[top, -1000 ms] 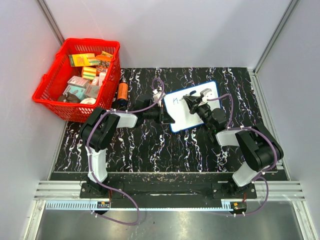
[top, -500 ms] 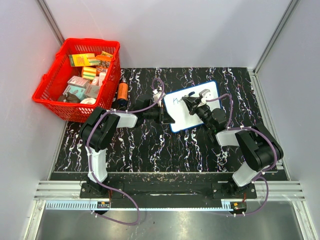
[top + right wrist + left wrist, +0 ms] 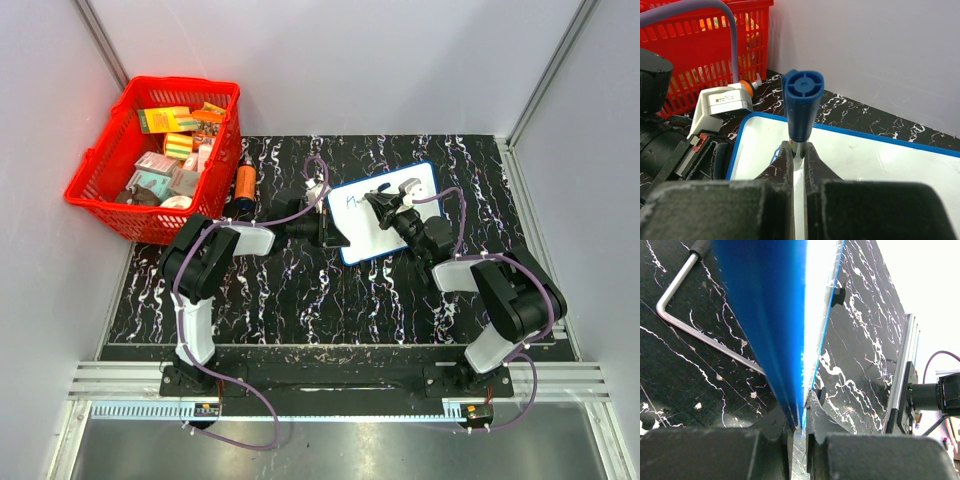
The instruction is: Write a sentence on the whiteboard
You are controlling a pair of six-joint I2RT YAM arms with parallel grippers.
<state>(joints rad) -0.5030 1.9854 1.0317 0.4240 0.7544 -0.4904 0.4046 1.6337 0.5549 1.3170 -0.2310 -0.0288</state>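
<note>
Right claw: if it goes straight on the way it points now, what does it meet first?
Most likely the whiteboard. The right claw, shut on the blue marker, points at the board's white surface, which lies close ahead. How steeply the claw tilts, if at all, is hard to judge.

Whiteboard point(image 3: 365, 238) lies on the table point(image 3: 300, 290), right of centre. Basket point(image 3: 96, 165) of boxes point(image 3: 165, 120) stands at the far left corner, with a bottle point(image 3: 245, 183) just right of it. Left gripper point(image 3: 330, 228) meets the board's left edge. Right gripper point(image 3: 378, 205) with marker point(image 3: 802, 107) is over the board, beside the writing point(image 3: 351, 201).
</note>
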